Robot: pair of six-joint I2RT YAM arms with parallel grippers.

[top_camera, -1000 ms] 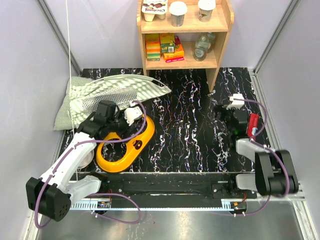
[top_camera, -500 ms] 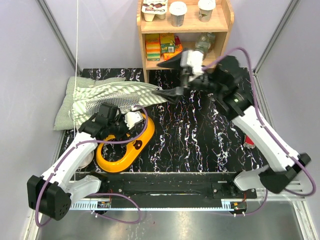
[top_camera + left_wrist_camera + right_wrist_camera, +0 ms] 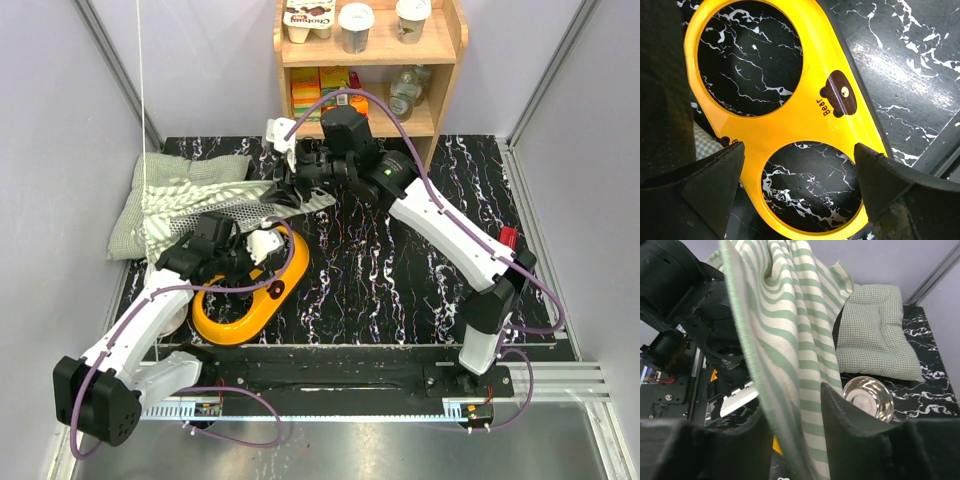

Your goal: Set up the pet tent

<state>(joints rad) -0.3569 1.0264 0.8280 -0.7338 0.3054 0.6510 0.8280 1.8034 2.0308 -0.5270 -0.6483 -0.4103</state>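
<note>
Two grippers we see: our right gripper (image 3: pixel 791 401) pinches the edge of the striped tent (image 3: pixel 785 315), which drapes over the cushion (image 3: pixel 875 335) at back left; our left gripper (image 3: pixel 797 150) gapes empty above the yellow bowl holder (image 3: pixel 795 127).

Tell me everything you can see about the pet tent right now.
The pet tent is soft sage-green-and-white striped fabric with a white mesh panel. It is collapsed and crumpled at the back left of the table, lying partly over the checked cushion. A thin white pole rises from it. The right gripper pinches its striped edge, which hangs in loose folds.
</note>
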